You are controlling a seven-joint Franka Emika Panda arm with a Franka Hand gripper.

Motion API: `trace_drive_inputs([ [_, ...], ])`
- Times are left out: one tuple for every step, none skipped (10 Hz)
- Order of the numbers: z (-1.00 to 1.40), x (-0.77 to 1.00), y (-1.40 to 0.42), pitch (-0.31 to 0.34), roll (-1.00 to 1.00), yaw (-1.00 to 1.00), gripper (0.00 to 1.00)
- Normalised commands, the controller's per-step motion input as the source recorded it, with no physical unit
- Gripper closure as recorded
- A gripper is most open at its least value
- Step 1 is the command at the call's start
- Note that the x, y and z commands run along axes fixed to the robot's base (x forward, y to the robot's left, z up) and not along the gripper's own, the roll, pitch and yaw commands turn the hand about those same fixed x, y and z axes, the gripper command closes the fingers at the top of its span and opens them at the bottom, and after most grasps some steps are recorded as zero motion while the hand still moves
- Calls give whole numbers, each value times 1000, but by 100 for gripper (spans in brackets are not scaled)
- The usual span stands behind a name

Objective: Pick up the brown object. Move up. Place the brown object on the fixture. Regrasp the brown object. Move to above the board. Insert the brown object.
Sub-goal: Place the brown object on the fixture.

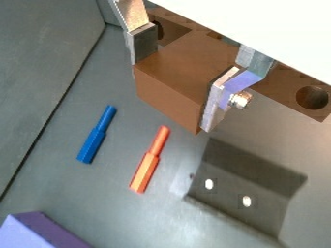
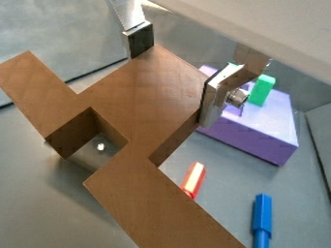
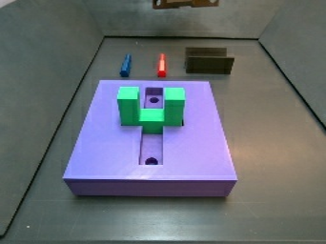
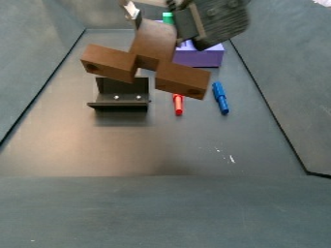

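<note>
Silver fingers (image 1: pixel 234 95) of my gripper (image 1: pixel 188 68) pinch the brown object (image 4: pixel 145 66) tight, high over the floor, so I can set it down on the fixture.

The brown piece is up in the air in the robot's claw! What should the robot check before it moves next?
1. Gripper shut on the brown object: ok, fingers press its raised block in both wrist views.
2. Brown object lifted off the floor: ok.
3. Fixture free to receive it: ok, nothing sits on it in a side view.
4. Blue peg and red peg apart from the fixture: ok.
5. Brown object level: not ok, it hangs tilted.
6. Grip firmness: cannot tell.
</note>
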Motion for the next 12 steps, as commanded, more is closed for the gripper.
trace_drive_inputs([
  [0, 751, -180, 420, -340, -137, 100],
  [0, 757, -166, 546, -354, -71, 100],
  [0, 754, -183, 551, -317, -46, 100],
  [0, 809, -149, 646, -271, 0, 100],
  [6, 846, -140, 560, -283, 0, 100],
  [0, 623, -151, 40, -420, -14, 100],
  [0, 597, -134, -51, -617, 0, 100],
  [0, 700, -71, -23, -703, 0, 100],
  [0, 563, -71, -157, -711, 0, 100],
  [-83, 514, -71, -194, -671, 0, 100],
  [-134, 634, -91, 0, -623, 0, 100],
  [-200, 731, -71, 203, -560, 0, 100],
])
